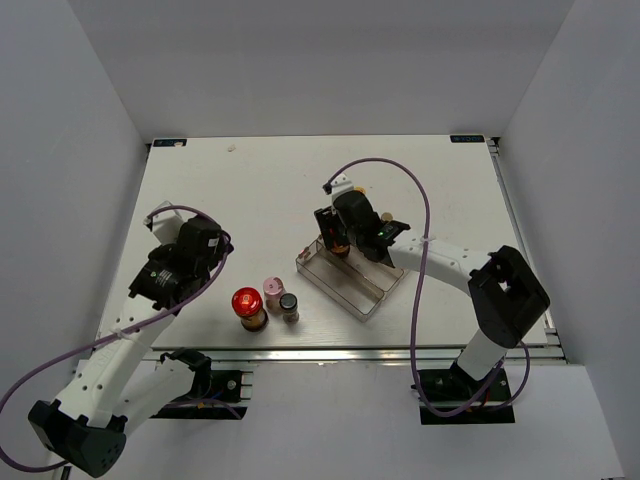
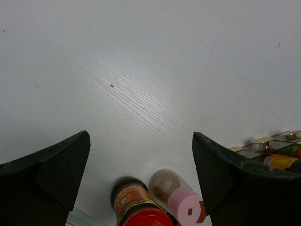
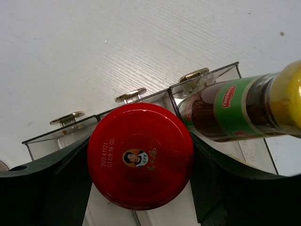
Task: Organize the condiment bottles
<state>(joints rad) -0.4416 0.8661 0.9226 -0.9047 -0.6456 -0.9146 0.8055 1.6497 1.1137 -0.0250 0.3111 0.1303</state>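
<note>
Bench (image 1: 250, 200): white, matte, with a faint wood grain and a few small dark specks.
Walls: left wall (image 1: 70, 130), back wall (image 1: 320, 60) and right wall (image 1: 590, 110) are plain pale grey panels closing in the bench.
Front edge: metal rail (image 1: 340, 353) along the near side.
Light: even, from above; shadows soft.

3 containers stand together near the table's (image 1: 200, 190) near edge, left of its middle: a squat jar (image 1: 248, 305) leftmost, a shaker (image 1: 273, 291) just right of and behind it, and a spice jar (image 1: 289, 305) just beside the shaker's right. The stepped tray (image 1: 370, 295) lies angled to their right. At its left end, a 2nd squat jar (image 3: 140, 155) sits between the right gripper's (image 3: 141, 150) fingers, with 1 slim sauce bottle (image 3: 235, 110) just beside it.
</note>
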